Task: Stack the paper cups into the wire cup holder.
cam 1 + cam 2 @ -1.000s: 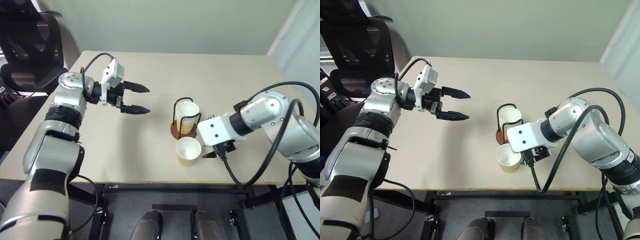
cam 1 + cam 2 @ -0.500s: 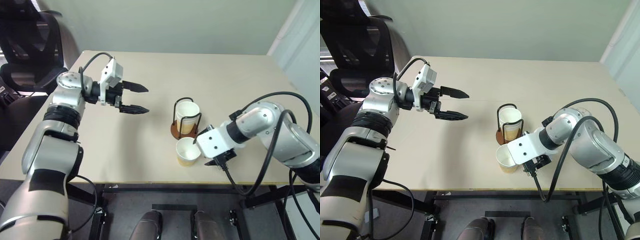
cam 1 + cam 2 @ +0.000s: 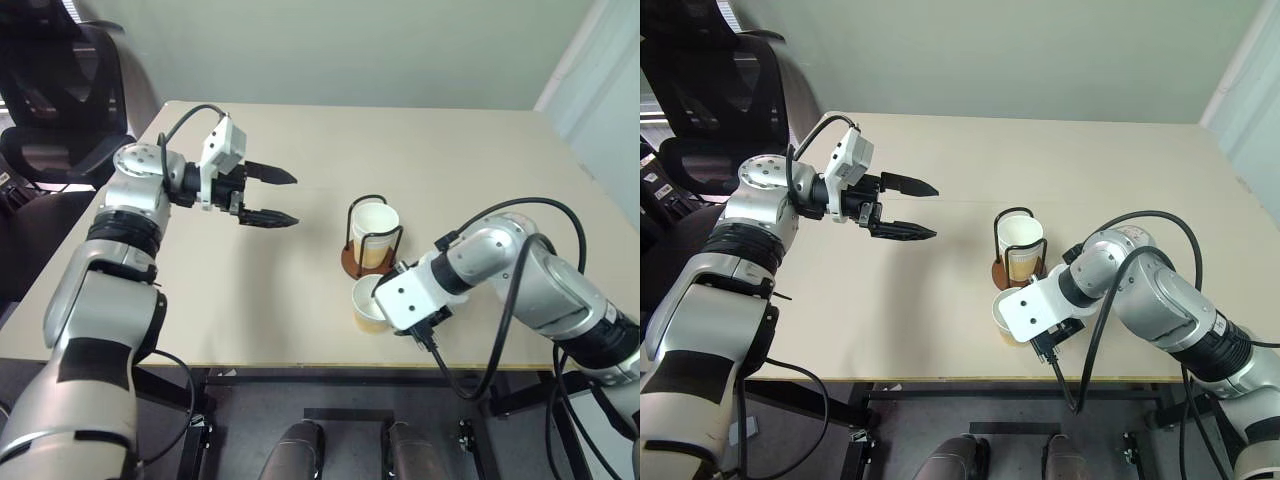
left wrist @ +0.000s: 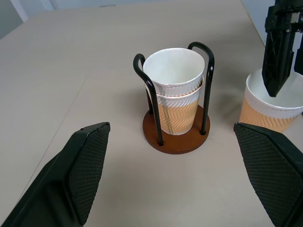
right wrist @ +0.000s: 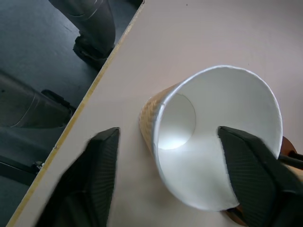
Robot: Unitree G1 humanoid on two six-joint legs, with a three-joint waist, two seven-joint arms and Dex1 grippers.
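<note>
Paper cups: three counted. Two sit nested [image 4: 176, 90] inside the wire cup holder [image 4: 175, 137]; one loose cup [image 4: 272, 106] stands upright on the table [image 3: 300, 300] just beside the holder's base. Wire cup holders: one. Tables: one. Robot grippers: two, a left gripper [image 3: 272, 197] and a right gripper [image 5: 165, 187]. Office chairs [image 3: 55, 100]: one.

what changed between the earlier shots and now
The right gripper came down and toward the loose cup at the table's near edge; one finger is now inside its rim, one outside, not yet closed on it. The left gripper, the holder and its two stacked cups stayed as they were.
</note>
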